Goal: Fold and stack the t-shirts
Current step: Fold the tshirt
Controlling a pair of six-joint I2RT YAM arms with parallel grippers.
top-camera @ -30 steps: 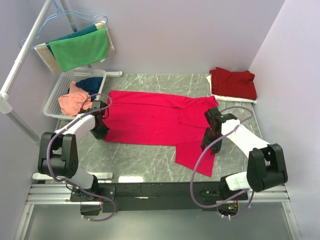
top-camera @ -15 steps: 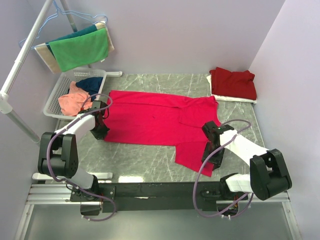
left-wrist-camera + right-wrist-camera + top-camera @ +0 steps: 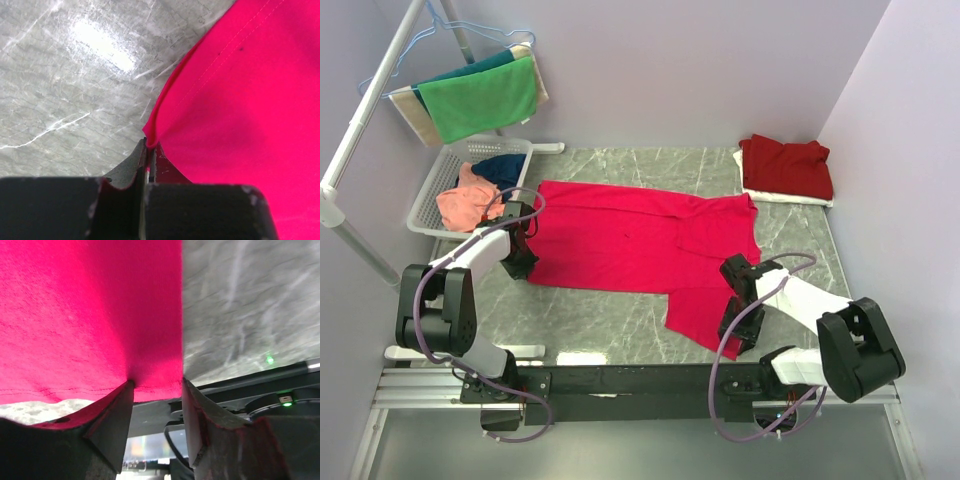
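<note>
Sitting in white basket (image 3: 428, 192), salmon-orange shirt (image 3: 460, 205), navy shirt (image 3: 505, 169), pinkish-red shirt (image 3: 620, 240) outside

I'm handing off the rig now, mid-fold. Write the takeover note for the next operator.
Left tool: shut on the pink-red t-shirt at its left edge.
Right tool: open, jaws astride that shirt's near-right hem corner, not gripping.
The shirt is spread on the table. The maroon t-shirt lies folded far right. The salmon-orange t-shirt and navy t-shirt are in the basket.
Done: two folded.
Left: fold this one, stack it, then the basket's two.
</note>
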